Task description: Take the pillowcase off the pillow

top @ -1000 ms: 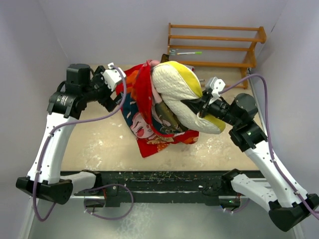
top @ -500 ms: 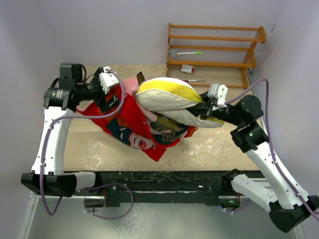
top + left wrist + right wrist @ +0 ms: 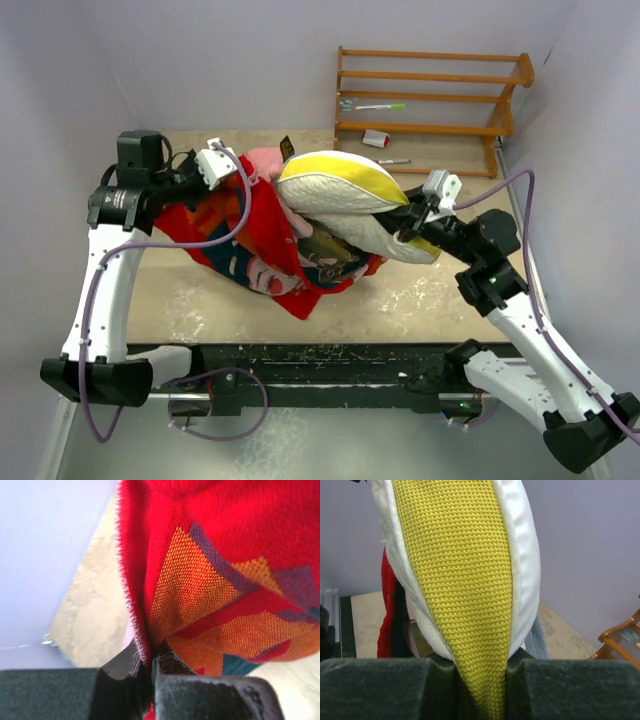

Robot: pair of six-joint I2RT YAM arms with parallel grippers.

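Pillow (image 3: 335, 185) at frame centre, mostly out of red pillowcase (image 3: 250, 235) draped lower left. Right gripper (image 3: 408, 220) clamps its yellow edge; left gripper (image 3: 232, 176) pinches the fabric hem. Covering looks far from done; next, work the case further over the pillow.

Wooden rack (image 3: 430, 95): orange-brown, several rails, at the table's far right corner.
Green-tipped slim tool (image 3: 375, 105): lying on the rack.
Small white-and-red object (image 3: 376, 138): between the rack's two lowest rails.
Thin pen-like item (image 3: 392, 161): on the beige table (image 3: 200, 300), nearer than that.
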